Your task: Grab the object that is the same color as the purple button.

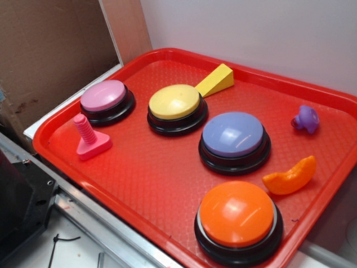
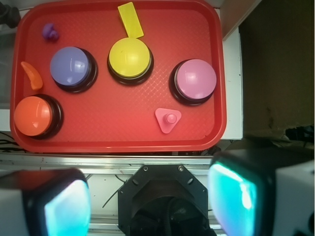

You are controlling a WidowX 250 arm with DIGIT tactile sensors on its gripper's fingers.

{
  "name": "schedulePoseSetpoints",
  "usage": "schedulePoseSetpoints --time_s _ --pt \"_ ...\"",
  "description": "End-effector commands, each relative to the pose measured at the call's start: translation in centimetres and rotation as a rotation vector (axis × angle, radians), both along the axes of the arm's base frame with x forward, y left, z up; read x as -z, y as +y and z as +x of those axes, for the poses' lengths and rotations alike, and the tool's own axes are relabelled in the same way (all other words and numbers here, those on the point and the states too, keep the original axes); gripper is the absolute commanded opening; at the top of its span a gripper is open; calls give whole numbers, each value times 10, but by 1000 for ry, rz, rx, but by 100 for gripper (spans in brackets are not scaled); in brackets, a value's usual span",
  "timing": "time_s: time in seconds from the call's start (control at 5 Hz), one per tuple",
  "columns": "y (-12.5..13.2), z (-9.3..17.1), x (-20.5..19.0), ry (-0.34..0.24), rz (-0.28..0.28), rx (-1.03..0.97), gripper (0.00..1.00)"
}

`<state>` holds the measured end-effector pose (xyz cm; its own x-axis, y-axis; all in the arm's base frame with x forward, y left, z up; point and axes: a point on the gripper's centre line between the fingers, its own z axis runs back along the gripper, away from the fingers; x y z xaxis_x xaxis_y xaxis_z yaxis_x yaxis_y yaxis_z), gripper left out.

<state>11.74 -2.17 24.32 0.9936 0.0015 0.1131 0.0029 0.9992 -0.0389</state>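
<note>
The small purple object (image 1: 305,119) lies near the far right rim of the red tray (image 1: 139,184), and it shows in the wrist view's top left corner (image 2: 49,31). The purple button (image 1: 234,136) (image 2: 72,67) stands mid-tray on its black base, a hand's width from the object. My gripper (image 2: 150,199) hovers high above the robot base, off the tray's near edge, open with nothing between its cyan-padded fingers (image 2: 234,194). It does not appear in the exterior view.
On the tray also stand an orange button (image 1: 238,216), a yellow button (image 1: 175,104) and a pink button (image 1: 105,96). A pink screw peg (image 1: 89,138), a yellow wedge (image 1: 216,80) and an orange crescent (image 1: 290,177) lie among them. The black robot base (image 2: 165,201) sits below the gripper.
</note>
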Motion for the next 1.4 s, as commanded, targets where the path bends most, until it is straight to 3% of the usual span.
schedulePoseSetpoints --time_s 0.0,0.2,0.4,0.6,0.8,1.2 --pt "0 0 0 0 0 0 100" --pt "-37 50 -23 -57 127 135 100" --pt "-63 97 -29 -50 160 223 100" --pt "-95 142 -7 24 166 414 100" --pt "-113 145 27 83 196 515 100" --pt "-113 145 27 83 196 515 100"
